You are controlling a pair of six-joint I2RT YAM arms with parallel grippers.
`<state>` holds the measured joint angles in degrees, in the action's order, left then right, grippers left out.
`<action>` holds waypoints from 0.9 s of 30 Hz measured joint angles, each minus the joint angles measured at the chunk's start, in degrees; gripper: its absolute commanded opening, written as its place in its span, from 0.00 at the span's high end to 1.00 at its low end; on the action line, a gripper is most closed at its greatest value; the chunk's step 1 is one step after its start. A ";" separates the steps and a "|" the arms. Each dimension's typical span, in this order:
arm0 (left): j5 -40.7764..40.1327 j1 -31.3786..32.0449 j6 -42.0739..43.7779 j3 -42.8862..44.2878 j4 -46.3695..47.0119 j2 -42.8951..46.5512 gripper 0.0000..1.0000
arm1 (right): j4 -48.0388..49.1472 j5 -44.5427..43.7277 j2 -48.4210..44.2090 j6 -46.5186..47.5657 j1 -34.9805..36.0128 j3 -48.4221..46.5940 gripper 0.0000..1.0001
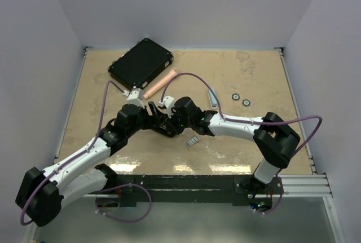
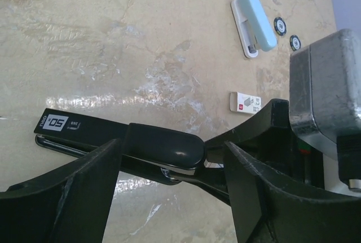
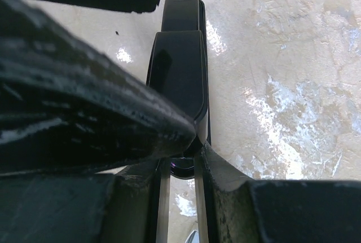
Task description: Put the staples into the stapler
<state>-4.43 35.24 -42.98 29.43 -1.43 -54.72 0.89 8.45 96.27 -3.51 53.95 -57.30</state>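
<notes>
Right fingers [image 3: 84,119] are clamping the stapler's [image 2: 163,144] front end, and left fingers [image 2: 67,198] are standing open astride it. Staples [image 1: 192,141] are lying on the table [image 1: 254,74] just base-side of the right fingers, nearer that arm.

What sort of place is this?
Probably a lab test cell: a marbled tabletop boxed in by plain pale walls, with office items laid out, like a black stapler and black case.

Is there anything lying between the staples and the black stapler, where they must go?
No loose thing lies between the staples and the black stapler. Only the arms crowd it: the right gripper grips its end, the open left gripper straddles it.
</notes>
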 measured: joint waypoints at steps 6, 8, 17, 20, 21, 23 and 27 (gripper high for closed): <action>0.11 -5.75 -0.37 1.84 -2.80 1.90 0.21 | 0.09 -0.15 0.00 0.04 0.04 0.04 0.84; 0.15 -9.75 -0.20 1.86 -3.56 3.48 0.19 | 0.13 -0.17 0.00 0.04 0.04 0.20 0.80; -7.43 -14.93 6.27 2.40 -8.35 10.14 0.18 | 1.42 -0.24 -0.07 0.02 0.04 1.60 0.72; -11.04 -14.93 9.53 2.40 -9.62 12.52 0.18 | 0.52 -0.33 -0.07 0.02 0.04 1.97 0.69; -12.28 -14.93 10.82 2.40 -9.94 13.42 0.18 | -0.07 -0.33 -0.07 0.02 0.04 2.21 0.68; -14.84 -14.93 13.57 2.40 -10.45 15.23 0.18 | -1.55 -0.33 -0.07 0.02 0.04 2.51 0.64; -18.32 -14.93 17.55 2.40 -10.51 17.51 0.18 | -3.72 -0.35 -0.35 0.00 0.04 2.60 0.59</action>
<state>-22.74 20.32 -25.43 31.83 -11.94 -37.21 -2.83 8.10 95.92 -3.51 54.00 -54.70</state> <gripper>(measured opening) 0.823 0.378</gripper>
